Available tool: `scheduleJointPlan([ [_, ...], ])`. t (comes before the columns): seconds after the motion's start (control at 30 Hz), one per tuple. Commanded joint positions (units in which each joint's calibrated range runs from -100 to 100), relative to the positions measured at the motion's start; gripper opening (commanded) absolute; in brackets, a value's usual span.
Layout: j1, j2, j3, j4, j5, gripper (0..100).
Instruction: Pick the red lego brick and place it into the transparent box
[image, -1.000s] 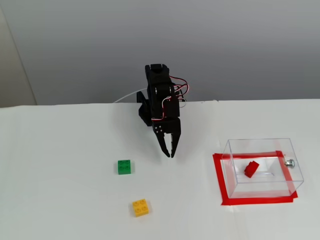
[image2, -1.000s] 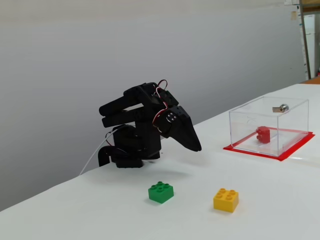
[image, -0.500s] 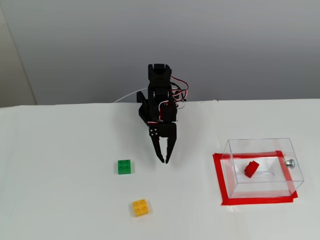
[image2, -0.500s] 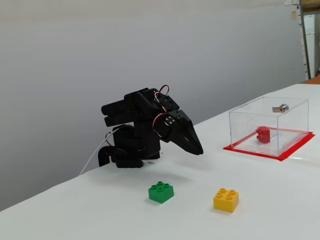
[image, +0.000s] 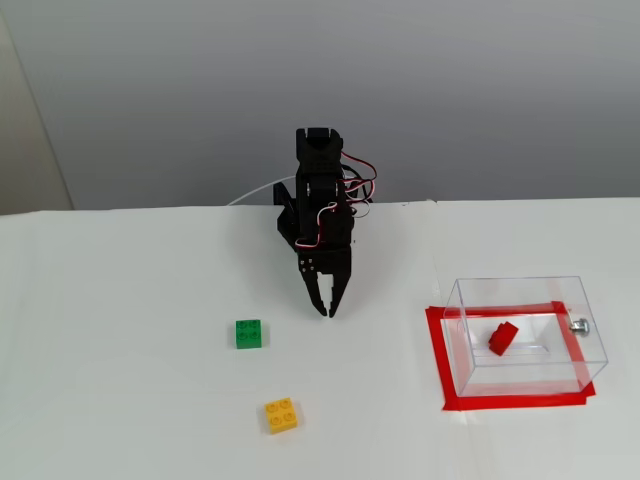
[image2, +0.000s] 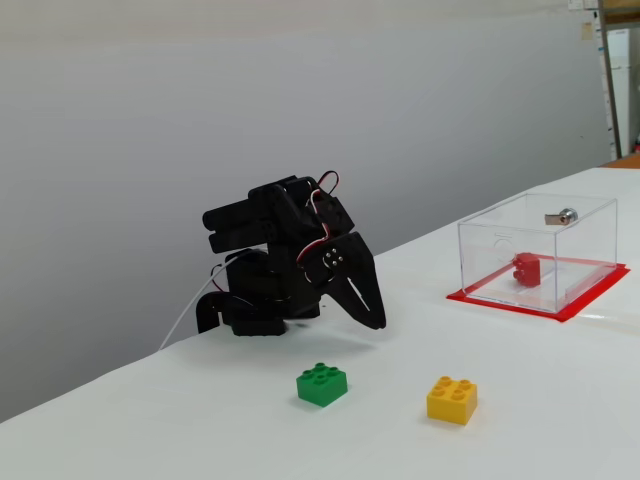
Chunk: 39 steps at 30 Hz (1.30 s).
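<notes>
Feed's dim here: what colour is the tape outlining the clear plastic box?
Red tape, clearest in the fixed view from above.

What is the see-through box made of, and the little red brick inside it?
The transparent box looks like clear, glossy hard plastic: you see straight through its thin walls, and its edges catch light. The red lego brick looks like smooth, solid-coloured moulded plastic.

red lego brick (image: 503, 338) tilted, inside transparent box (image: 525, 335)
</notes>
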<state>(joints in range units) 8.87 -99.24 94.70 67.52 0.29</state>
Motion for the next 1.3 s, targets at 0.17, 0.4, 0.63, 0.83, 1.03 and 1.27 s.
scheduleJointPlan([
  [0.17,0.6,-0.7,-2.6,7.2,-1.0,1],
  [0.4,0.6,-0.6,-2.8,7.2,-1.1,1],
  [0.63,0.7,-0.5,-2.8,7.2,-1.1,1],
  [0.83,0.7,-0.5,-2.8,7.2,-1.1,1],
  [1.03,0.7,-0.5,-2.8,7.2,-1.1,1],
  [1.27,0.7,-0.5,-2.8,7.2,-1.1,1],
])
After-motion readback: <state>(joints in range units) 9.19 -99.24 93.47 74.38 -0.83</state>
